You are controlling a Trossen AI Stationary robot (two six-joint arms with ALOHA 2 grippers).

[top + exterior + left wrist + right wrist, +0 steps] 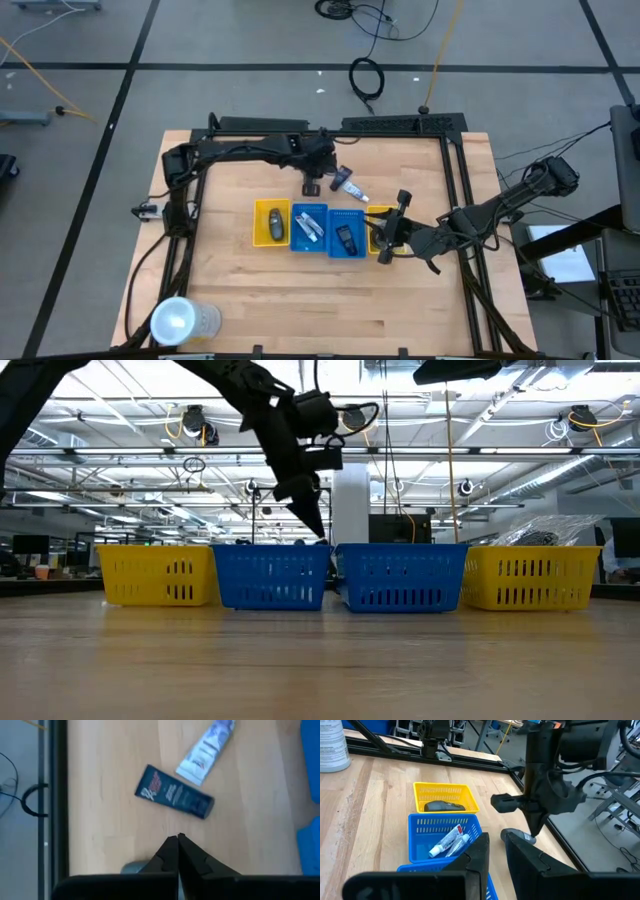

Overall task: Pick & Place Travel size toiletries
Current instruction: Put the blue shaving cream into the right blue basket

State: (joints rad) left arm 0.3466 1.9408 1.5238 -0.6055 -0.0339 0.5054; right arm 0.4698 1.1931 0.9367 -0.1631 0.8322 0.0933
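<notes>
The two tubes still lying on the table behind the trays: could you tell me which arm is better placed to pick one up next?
Probably the left. Its pincer, fingers shut, hovers right beside the dark tube and the white tube, while the right pincer sits over the far-right yellow tray.

Table [260, 290]: pale wood planks, smooth, matt finish. Yellow tray [442, 795] and blue tray [427, 827]: slotted moulded plastic, slight sheen. Dark tube [175, 792]: soft plastic, satin, printed. White tube [205, 750]: glossy printed plastic. Cup [183, 321]: translucent whitish plastic.
</notes>
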